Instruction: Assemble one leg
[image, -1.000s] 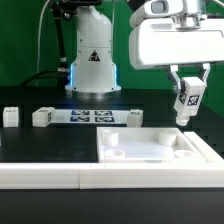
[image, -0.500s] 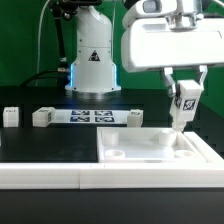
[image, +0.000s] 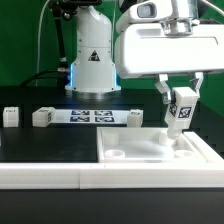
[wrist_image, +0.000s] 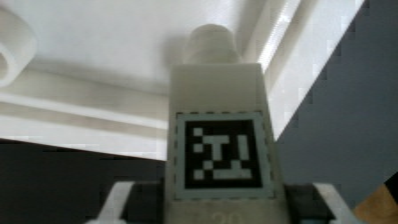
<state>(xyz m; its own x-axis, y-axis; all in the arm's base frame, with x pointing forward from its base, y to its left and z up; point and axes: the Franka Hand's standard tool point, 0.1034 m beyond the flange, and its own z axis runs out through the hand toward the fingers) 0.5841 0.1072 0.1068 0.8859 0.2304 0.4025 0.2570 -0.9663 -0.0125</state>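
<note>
Gripper (image: 180, 104) closed on 1 leg (image: 176, 122), looks slightly tilted; I'd square it over the tray (image: 135, 139) corner before pushing down.

A flat black bench (image: 40, 140) holds everything. On the exterior view's right lies a big flat white square plastic tray (image: 150, 146) with round holes near its corners. A long low white wall (image: 45, 177) runs along the near edge. Farther back lies the marker board (image: 90, 115). A small white block (image: 42, 116) sits just beside its left end, a second white block (image: 10, 115) farther left, and a third white block (image: 133, 117) sits at its right end.
</note>
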